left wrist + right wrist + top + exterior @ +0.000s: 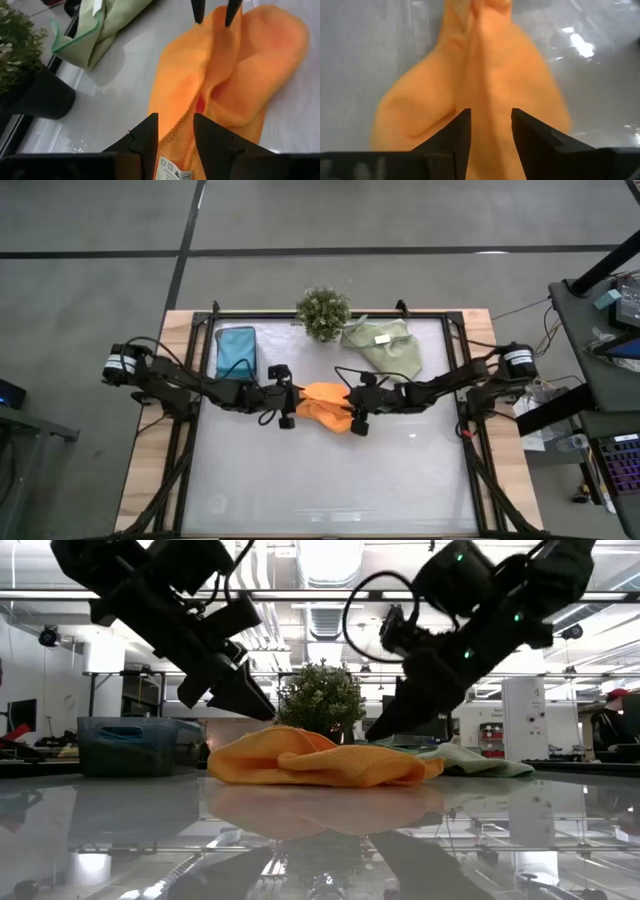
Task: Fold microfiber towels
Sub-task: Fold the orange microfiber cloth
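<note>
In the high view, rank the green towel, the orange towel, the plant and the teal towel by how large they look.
1. green towel, widest spread.
2. orange towel, though both pincers cover its ends, so its place is unsure.
3. teal towel and plant: too alike to rank.

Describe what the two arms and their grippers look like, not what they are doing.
Both arms are dark, near black, built of slim jointed links with loose black cables looping along them. Each has a pale, silvery cylindrical part near its base. The left gripper and right gripper each end in two dark, flat fingers tapering to narrow tips. Small green lights dot the arms in the low view.
</note>
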